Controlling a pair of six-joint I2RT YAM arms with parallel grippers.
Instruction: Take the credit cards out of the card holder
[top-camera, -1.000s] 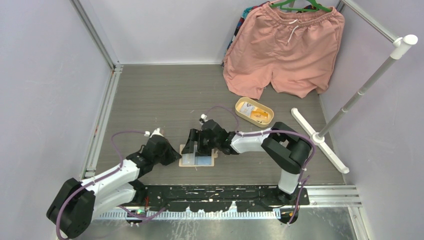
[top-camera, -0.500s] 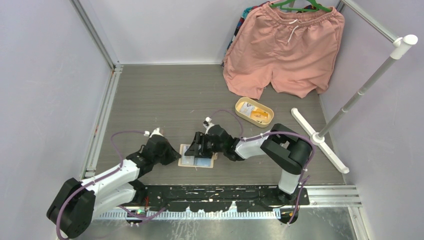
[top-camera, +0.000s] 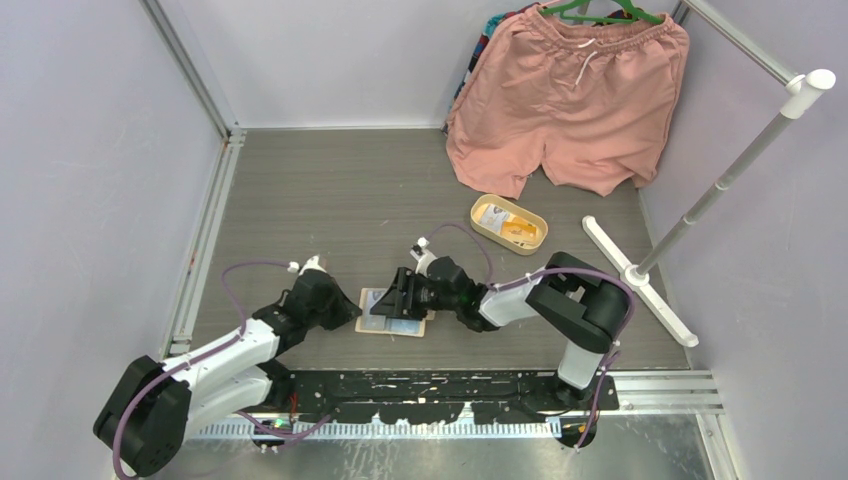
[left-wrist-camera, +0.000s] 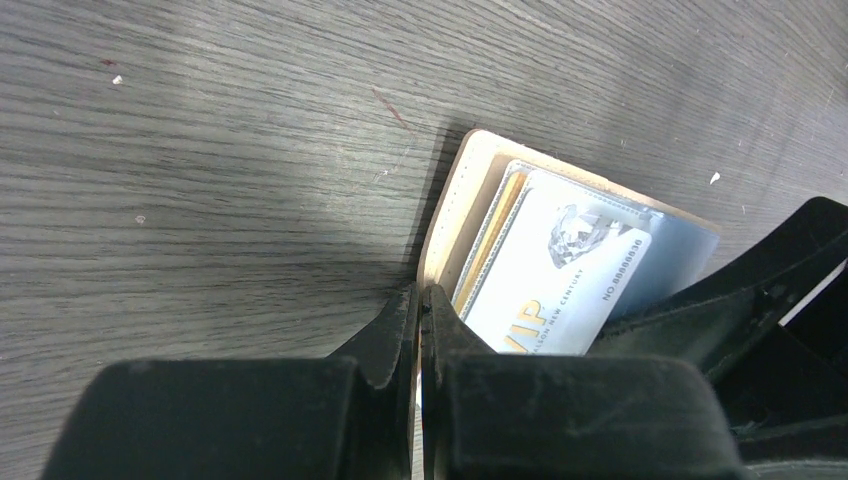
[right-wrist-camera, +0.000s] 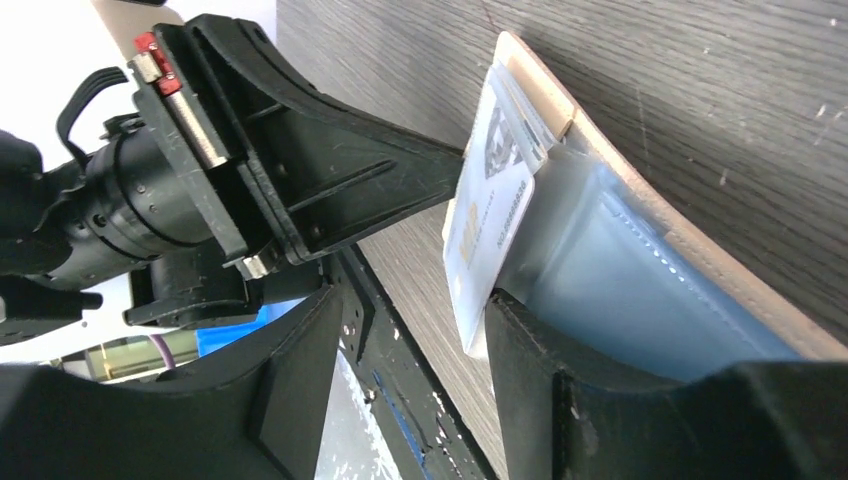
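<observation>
The tan card holder (top-camera: 392, 316) lies open on the grey table. In the left wrist view its tan edge (left-wrist-camera: 452, 215) shows beside bluish pockets. My left gripper (top-camera: 352, 312) (left-wrist-camera: 420, 305) is shut on the holder's left edge. A whitish VIP credit card (left-wrist-camera: 560, 270) (right-wrist-camera: 488, 235) sticks out of a pocket, tilted up. An orange-yellow card edge (left-wrist-camera: 500, 225) shows under it. My right gripper (top-camera: 398, 298) (right-wrist-camera: 410, 340) is open over the holder. One of its fingers (right-wrist-camera: 560, 380) rests on the bluish pocket, against the white card's corner.
An oval tan tray (top-camera: 476, 219) at the back right holds an orange-yellow card (top-camera: 520, 233) and a whitish one (top-camera: 491, 215). Pink shorts (top-camera: 570, 100) hang behind it. A white rack base (top-camera: 640, 282) lies at the right. A black rail (top-camera: 450, 385) runs along the near edge.
My right gripper has shifted slightly nearer onto the open holder. The white card now sticks out further and at an angle. The left gripper has not moved.
</observation>
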